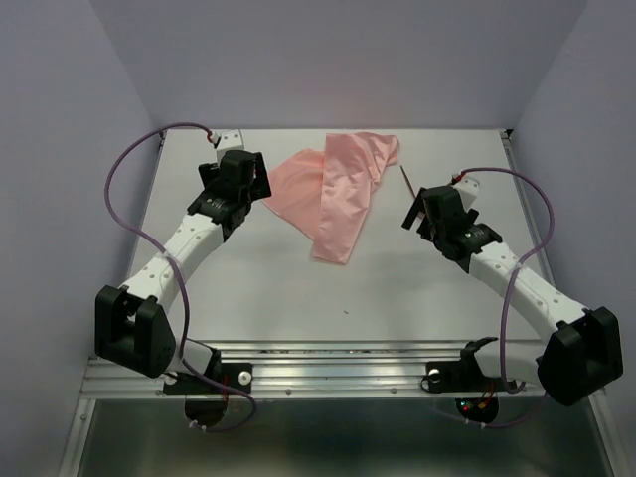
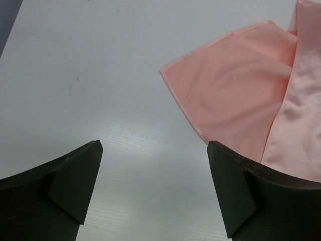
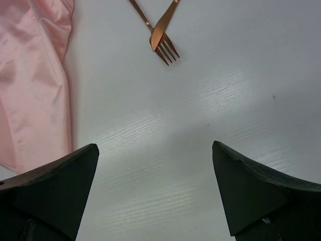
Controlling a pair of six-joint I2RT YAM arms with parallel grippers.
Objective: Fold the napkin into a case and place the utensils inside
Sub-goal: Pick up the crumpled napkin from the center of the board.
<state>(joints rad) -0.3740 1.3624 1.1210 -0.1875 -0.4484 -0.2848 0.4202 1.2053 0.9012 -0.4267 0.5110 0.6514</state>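
The napkin (image 1: 333, 194) is a salmon-pink cloth lying loosely doubled over and creased at the table's far middle. No case is in view. The utensils (image 3: 159, 35), a copper fork and a second thin copper piece, lie crossed on the table just right of the napkin (image 3: 30, 85). In the top view they show only as a thin stick (image 1: 407, 180). My left gripper (image 2: 154, 145) is open over bare table, with the napkin's left corner (image 2: 235, 90) ahead to its right. My right gripper (image 3: 155, 145) is open and empty, just short of the utensils. From above, the left gripper (image 1: 256, 181) and right gripper (image 1: 414, 212) flank the cloth.
Light walls enclose the white table (image 1: 268, 288) on the left, back and right. An aluminium rail (image 1: 328, 370) carrying both arm bases runs along the near edge. Purple cables (image 1: 124, 169) loop beside each arm.
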